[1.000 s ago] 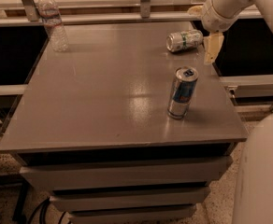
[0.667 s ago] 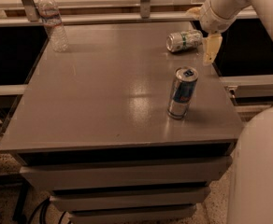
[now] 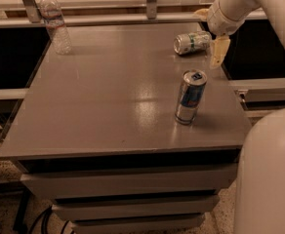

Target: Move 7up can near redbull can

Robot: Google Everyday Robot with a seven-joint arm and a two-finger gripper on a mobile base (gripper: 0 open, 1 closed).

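Short silver-green metal 7up can (image 3: 192,42) lies nr far-right tabletop (image 3: 108,96) corner, prob. light, rolls, so grab mid-body; gripper (image 3: 212,33) beside it, jaws open.

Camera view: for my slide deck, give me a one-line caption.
The open tool hovers beside the 7up can, lying on its side; the redbull can stands upright nearer the camera.

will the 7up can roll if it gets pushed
Probably: the 7up can lies on its side on the smooth table, so a sideways nudge could roll it. Its rounded metal wall may slip in a loose grip. The pincer sits at its right end, by the table's far edge.
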